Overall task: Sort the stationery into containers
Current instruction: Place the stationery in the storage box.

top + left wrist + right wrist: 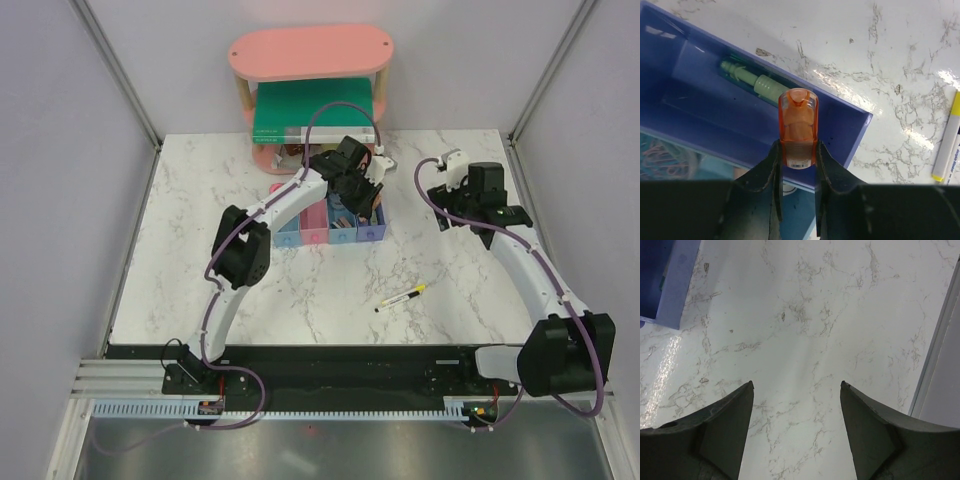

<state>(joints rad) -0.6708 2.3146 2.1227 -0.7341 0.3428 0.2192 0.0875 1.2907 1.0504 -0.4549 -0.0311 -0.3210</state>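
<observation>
My left gripper (pixel 362 203) (pixel 798 150) is shut on the orange piece (pixel 798 125) and holds it upright over the near end of the purple-blue bin (pixel 695 105). A green piece (pixel 752 80) lies inside that bin. This bin is the right-hand one in the row of four joined containers (pixel 318 232). A yellow pen and a black pen (pixel 401 297) lie side by side on the marble table near the middle right, and they also show in the left wrist view (pixel 946 145). My right gripper (pixel 437 192) (pixel 796 385) is open and empty over bare marble, right of the bins.
The pink oval two-tier shelf (pixel 310 52) stands at the back with the green book (pixel 315 110) on its lower tier. Lilac walls enclose the table; a wall edge (pixel 935 350) runs close on the right gripper's right side. The purple bin's corner (pixel 670 295) shows there too.
</observation>
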